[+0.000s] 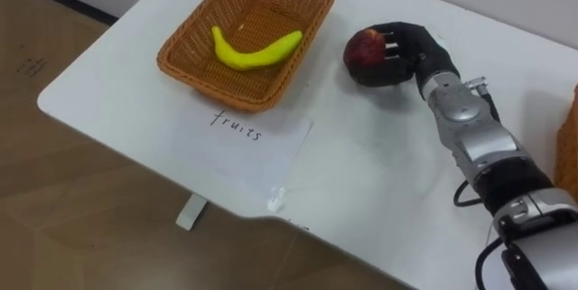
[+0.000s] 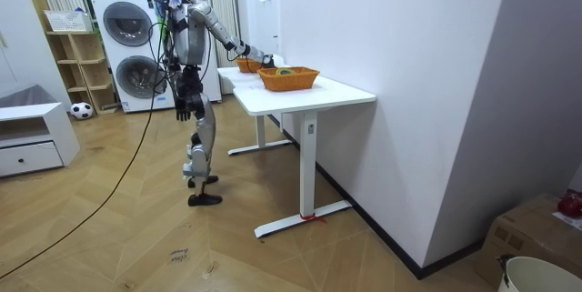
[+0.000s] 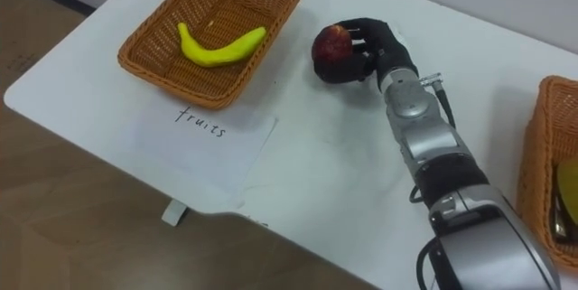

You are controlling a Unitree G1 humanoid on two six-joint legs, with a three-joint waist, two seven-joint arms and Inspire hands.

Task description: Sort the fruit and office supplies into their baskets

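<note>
A red apple (image 1: pixel 363 51) sits in my right hand (image 1: pixel 411 53), whose dark fingers curl round it from the right. The apple is low over the white table (image 1: pixel 379 182), just right of the wicker fruit basket (image 1: pixel 181 66). A yellow banana (image 1: pixel 253 51) lies inside that basket. A sheet of paper (image 1: pixel 244 136) with handwriting lies in front of the basket. In the room view I stand at the table's side with my right arm stretched over it, and my left hand (image 2: pixel 183 105) hangs at my side.
A second wicker basket (image 3: pixel 533 163) stands at the table's right end with something yellow (image 3: pixel 567 186) in it. The table's front edge runs close below the paper, with wooden floor beyond. Washing machines (image 2: pixel 127 37) stand behind me.
</note>
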